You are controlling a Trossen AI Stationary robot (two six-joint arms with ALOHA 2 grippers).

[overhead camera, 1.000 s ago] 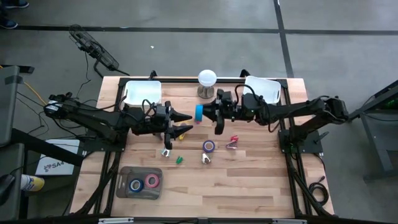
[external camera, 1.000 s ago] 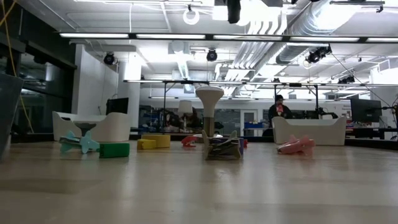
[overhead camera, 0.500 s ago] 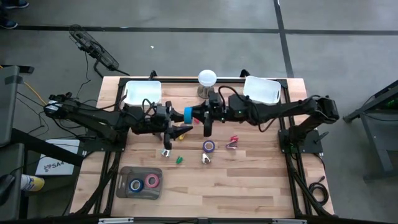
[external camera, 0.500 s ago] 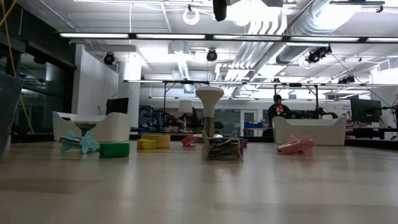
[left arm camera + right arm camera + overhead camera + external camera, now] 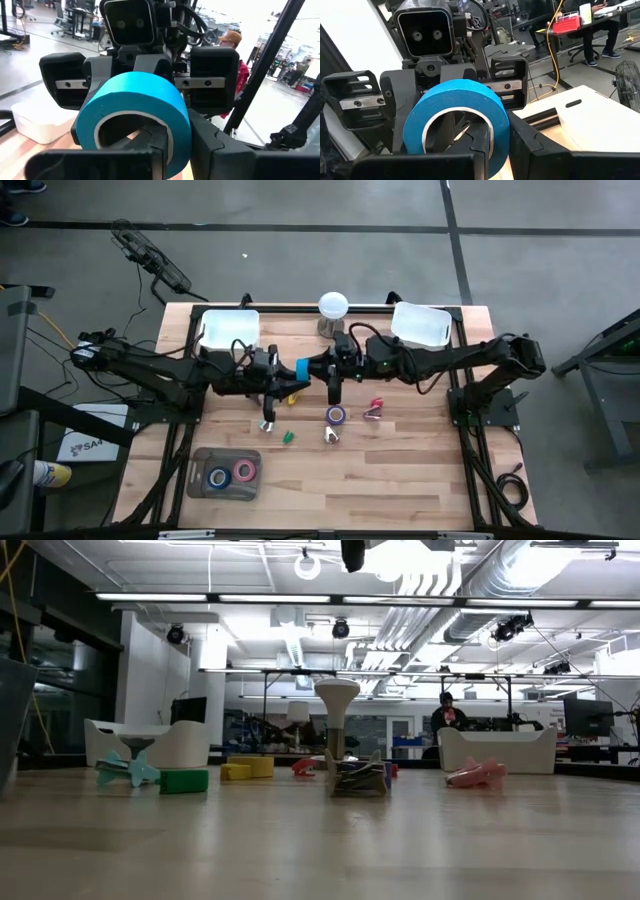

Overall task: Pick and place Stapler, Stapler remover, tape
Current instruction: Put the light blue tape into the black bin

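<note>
Two dark arms reach inward from opposite sides of the counter and meet nose to nose above its middle, held nearly level and well clear of the wood. The left claw and the right claw face each other with a blue tape roll between them. In each wrist view, one finger of that arm's claw sits inside the roll's open centre and the other presses its outer wall, so both claws are clamped on the same roll, which hangs in the air.

The counter is pale planked wood in a black frame, standing on a grey concrete floor. Seen from table height, the room behind is a wide workshop with strip lights and exposed ducts, where a person sits far off.

Two white bins occupy the far corners, with a white mushroom-shaped stand between them. A grey tray near the front left edge holds a blue roll and a pink roll.

In front of the claws lie a purple roll, a pink stapler remover, a green piece and two small silvery pieces. The front right stretch of planks lies bare.
</note>
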